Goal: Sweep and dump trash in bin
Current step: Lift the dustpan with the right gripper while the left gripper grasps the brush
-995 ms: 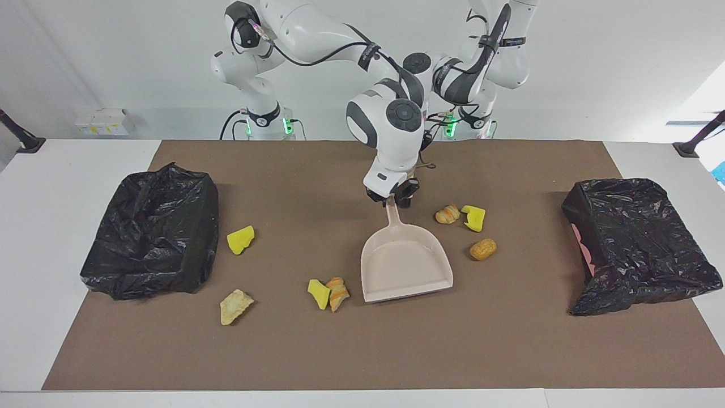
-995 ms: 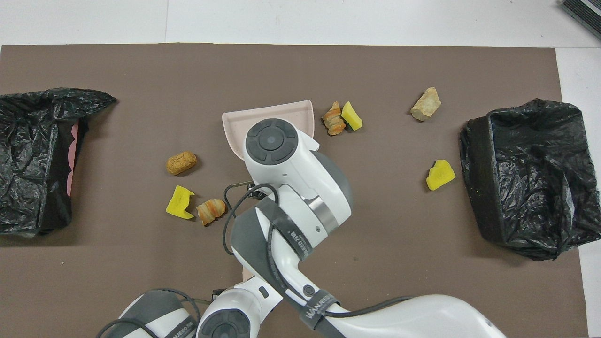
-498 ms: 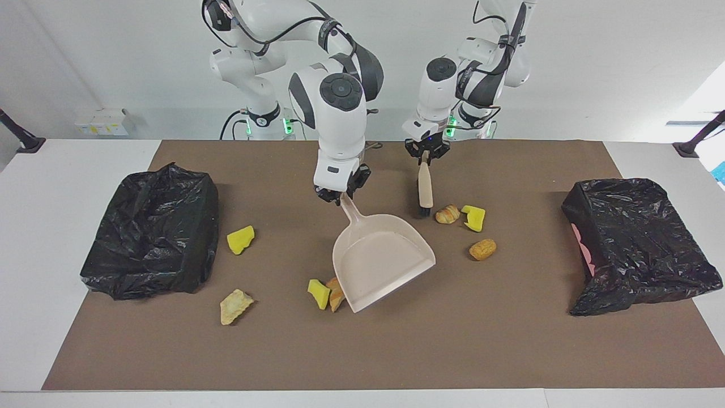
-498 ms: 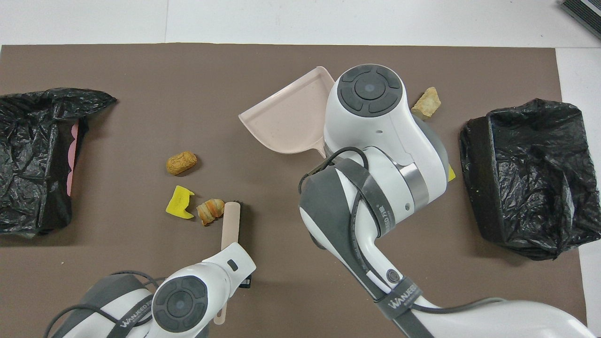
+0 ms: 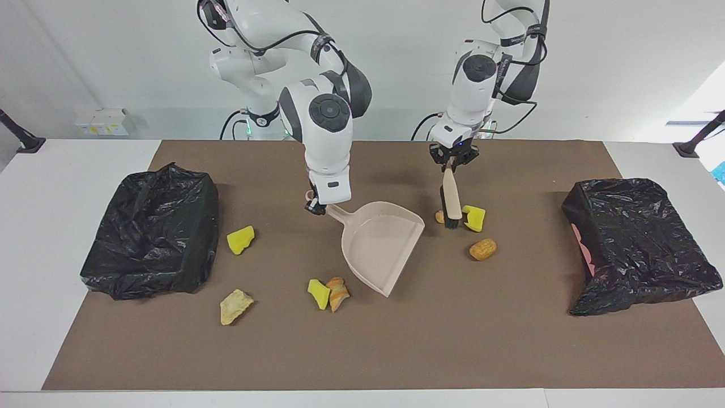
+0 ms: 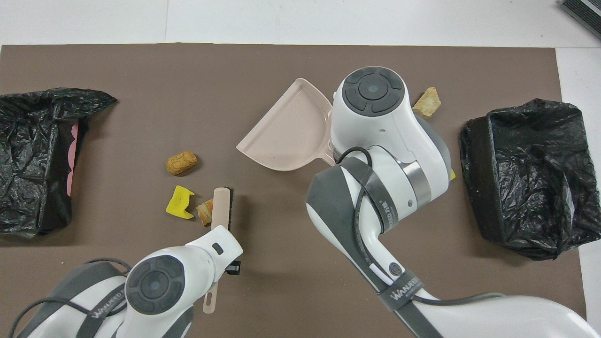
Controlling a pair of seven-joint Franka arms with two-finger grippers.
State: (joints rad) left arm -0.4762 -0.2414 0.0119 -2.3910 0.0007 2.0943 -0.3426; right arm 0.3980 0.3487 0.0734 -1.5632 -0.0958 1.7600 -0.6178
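Facing view: brush [image 5: 451, 196] is being held upright by the clamped left gripper [image 5: 453, 160], bristles touching trash [image 5: 473, 218]; dustpan [image 5: 380, 245], gripped by the right gripper [image 5: 317, 205], is lying toward mat centre, mouth facing lower right.

Seven trash scraps [image 5: 328, 293] lay loose on brown mat [image 5: 362, 351]: three yellow sponge chunks, four tan bread-like pieces, scattered between two black-bagged bins [image 5: 150, 229], none in either.
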